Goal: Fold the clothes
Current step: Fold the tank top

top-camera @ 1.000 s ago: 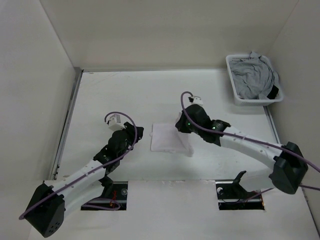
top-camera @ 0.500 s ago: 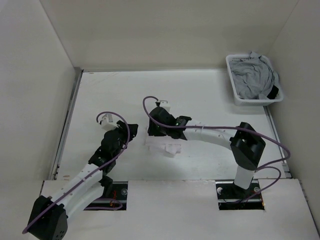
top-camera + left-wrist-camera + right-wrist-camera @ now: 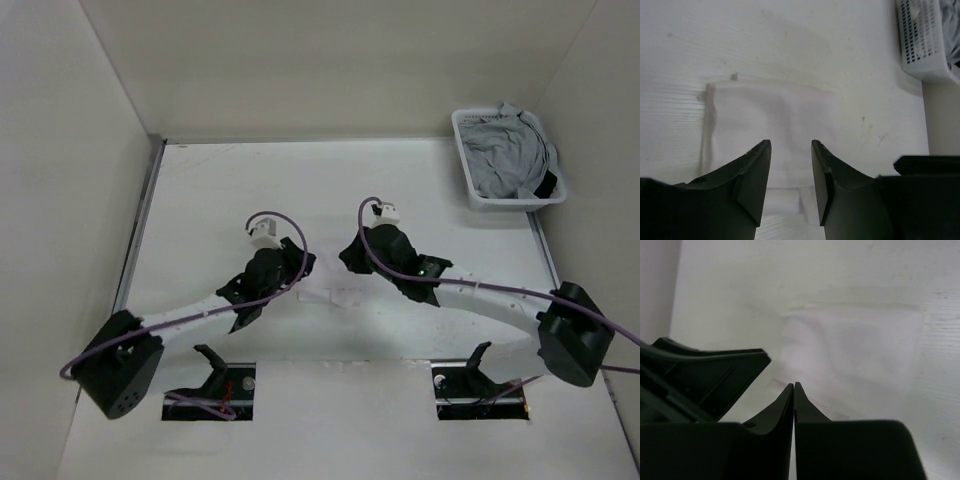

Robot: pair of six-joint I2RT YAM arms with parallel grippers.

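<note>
Clothes [image 3: 338, 296], white and folded flat, lay near the table [image 3: 200, 200] centre, between both grippers. Left gripper [image 3: 790, 146] sat at the cloth's 9 o'clock edge, fingers spread apart, gripping nothing, cloth showing in the gap below. Right gripper [image 3: 794, 386] was at the cloth's 2 o'clock, fingers pressed together with nothing between them. White basket [image 3: 520, 205] sat at the table's 2 o'clock corner, holding a crumpled grey garment [image 3: 505, 155] with a black patch [image 3: 547, 185].
</note>
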